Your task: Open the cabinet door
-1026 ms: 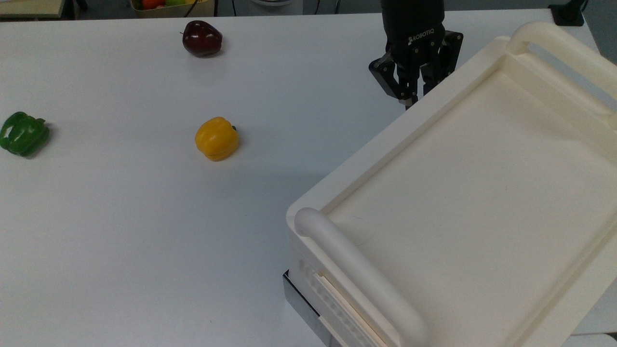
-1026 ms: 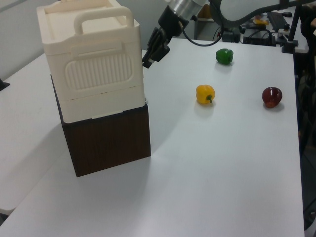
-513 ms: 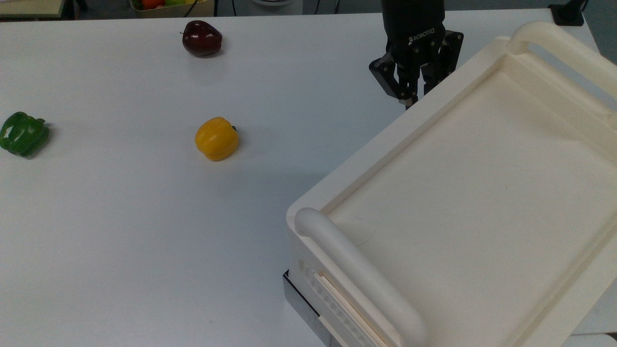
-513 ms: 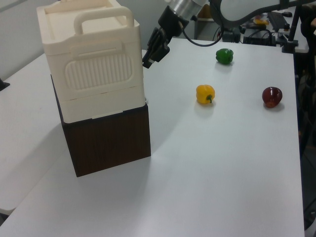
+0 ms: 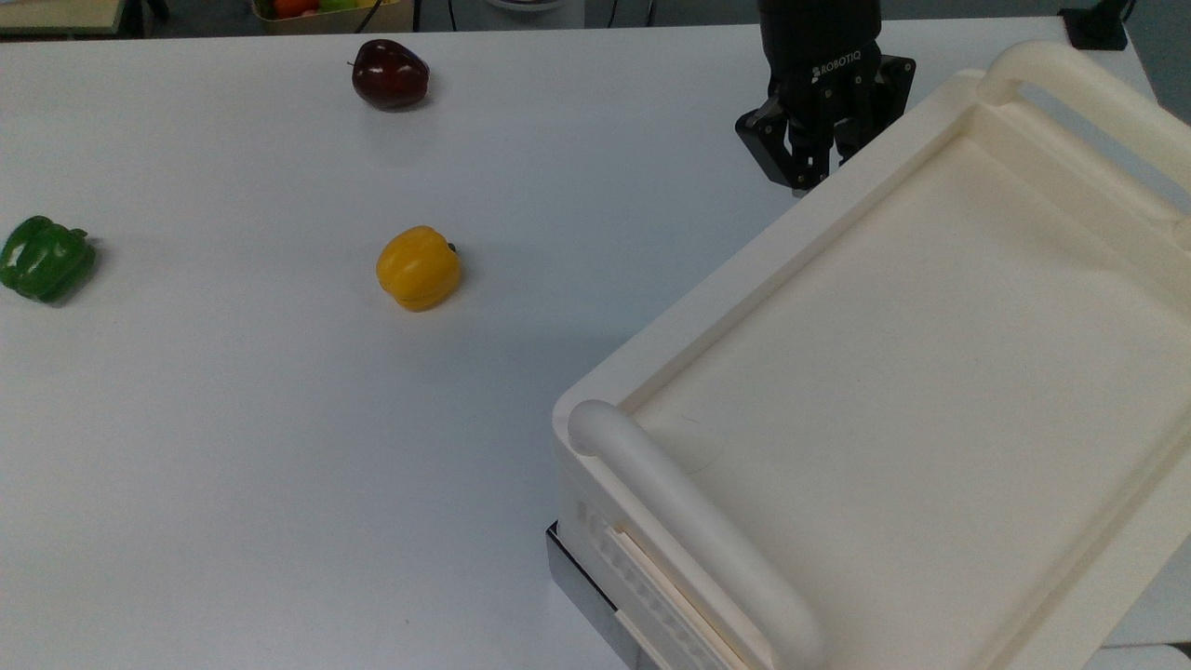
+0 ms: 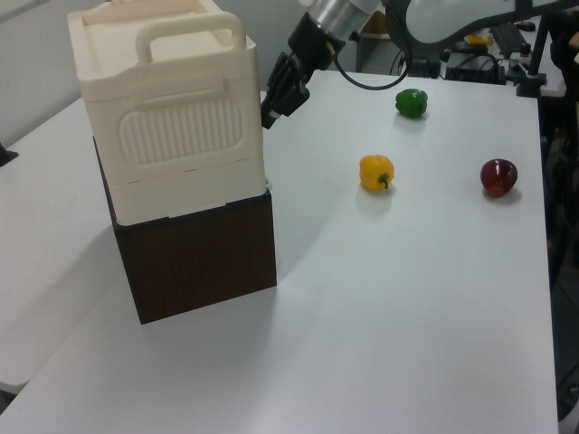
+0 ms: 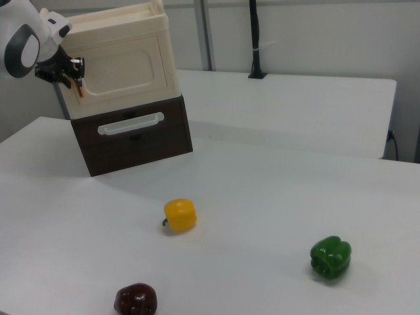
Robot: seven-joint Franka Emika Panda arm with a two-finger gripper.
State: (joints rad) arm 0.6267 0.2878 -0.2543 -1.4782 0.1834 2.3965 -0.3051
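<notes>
The black Robotiq gripper (image 5: 808,181) hung at the far edge of the big cream cabinet (image 5: 893,372) in the top view, fingertips dipping just behind the moulded rim. In the right view the gripper (image 7: 73,84) sat at the cabinet door (image 7: 121,70), at the right view's left edge of that flat, cream-white recessed panel. There a short copper-coloured bar handle (image 7: 79,91) showed right at the fingertips. The fingers looked drawn close together about the handle, though I could not tell whether they actually pinched it. The door itself lay flush in its frame, shut.

In the left view the gripper (image 6: 271,110) came in at a slant beside the cabinet's ribbed, slatted side panel (image 6: 181,131), under a thick rounded tube handle (image 6: 188,29). The glossy plastic upper box sat on a dark wood-grain base (image 6: 199,258), and the right view showed a pale bar-handled drawer (image 7: 131,123) on that base.

Out on the smooth white table (image 5: 233,419), well apart from the cabinet, sat three pieces of produce: a lobed yellow bell pepper (image 5: 418,267) near the middle, a green bell pepper (image 5: 45,258) at the top view's far left, and a shiny dark red apple (image 5: 390,73) towards the far edge.
</notes>
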